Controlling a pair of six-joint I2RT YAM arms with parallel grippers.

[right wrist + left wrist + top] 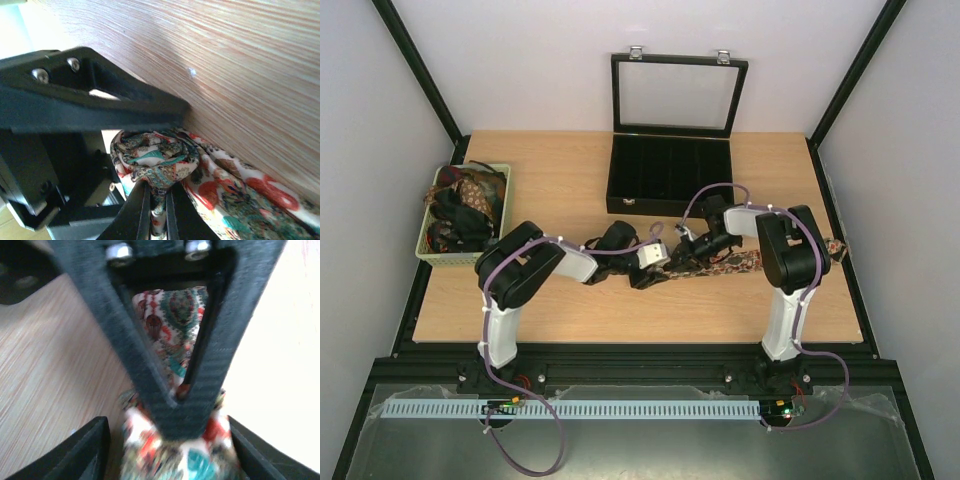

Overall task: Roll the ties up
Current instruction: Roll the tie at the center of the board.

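rolling is the step in hand, by my reading: one tie [725, 265] lies across the middle of the bench [570, 190]. its loose length trails toward 3 o'clock, and its other end is wound into a small coil [155, 160] at dead centre, where both arms meet. the right tool [157, 189] is all but closed, pinching the heart of that coil. the left tool [167, 430] is spread wide with the coil between its fingers [95, 450]. a sliver of bench shows beside one finger, so i judge it is not clamping. the next move, i reckon, calls for turning the coil toward 3 o'clock over the flat length with the layers held snug, or it may spring loose.

the bench is pale matt wood grain, likely giving the printed fabric little grip. a basket [430, 256] of more ties [465, 205] sits at 9 o'clock. a black case [665, 207] stands at 12 o'clock with its glass lid [675, 95] raised. plain white walls [370, 150] close in three sides.
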